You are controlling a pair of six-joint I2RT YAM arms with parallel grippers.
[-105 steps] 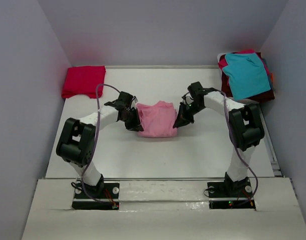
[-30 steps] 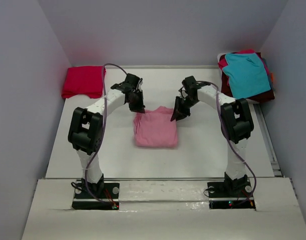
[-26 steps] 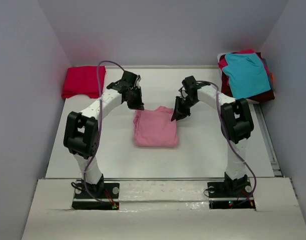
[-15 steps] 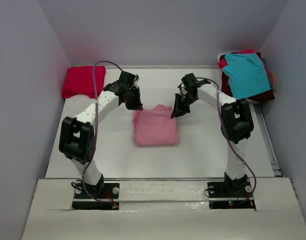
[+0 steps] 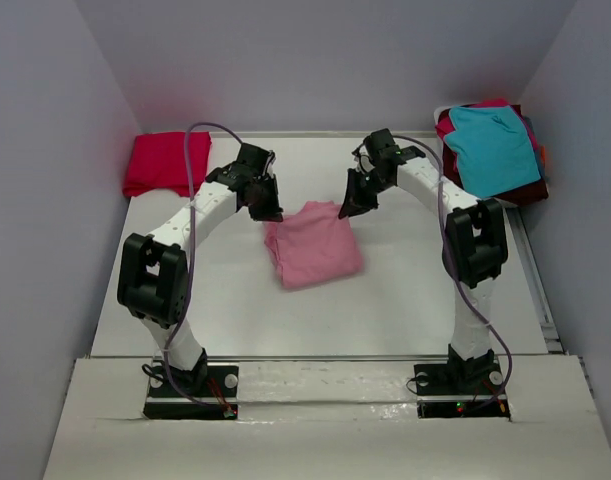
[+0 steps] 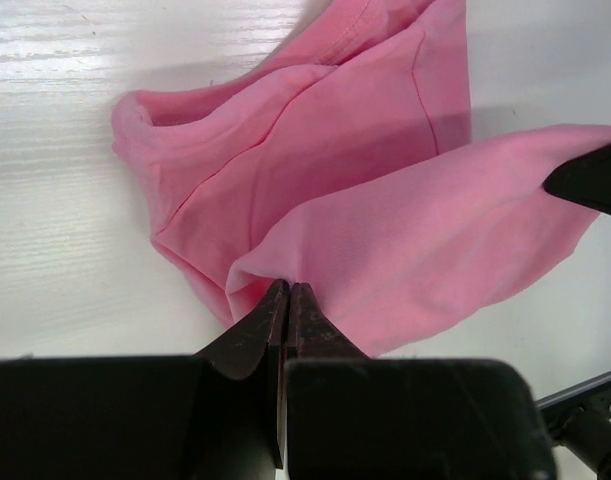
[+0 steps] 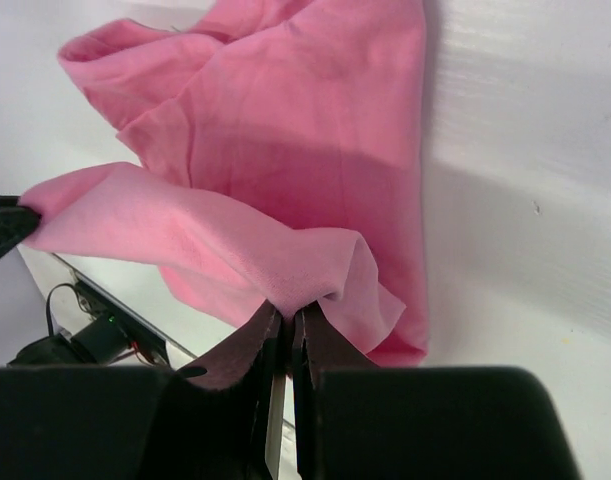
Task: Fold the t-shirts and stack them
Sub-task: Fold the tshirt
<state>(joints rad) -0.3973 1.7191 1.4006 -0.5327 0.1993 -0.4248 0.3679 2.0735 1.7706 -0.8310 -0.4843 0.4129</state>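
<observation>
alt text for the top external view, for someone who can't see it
The left arm and right arm each pinch a far corner of a folded light pink t-shirt mid-table, jaws shut. A folded red t-shirt lies far left; a pile topped by a teal t-shirt sits far right.

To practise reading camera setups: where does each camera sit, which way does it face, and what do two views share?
Top: above, behind the arms, looking down at the table; both arms, left gripper and right gripper show.
Left wrist: on the left arm, looking past its shut fingers at the pink shirt.
Right wrist: on the right arm, same shirt past its shut fingers.
Shared: both wrist views show the shirt's lifted fold.
</observation>
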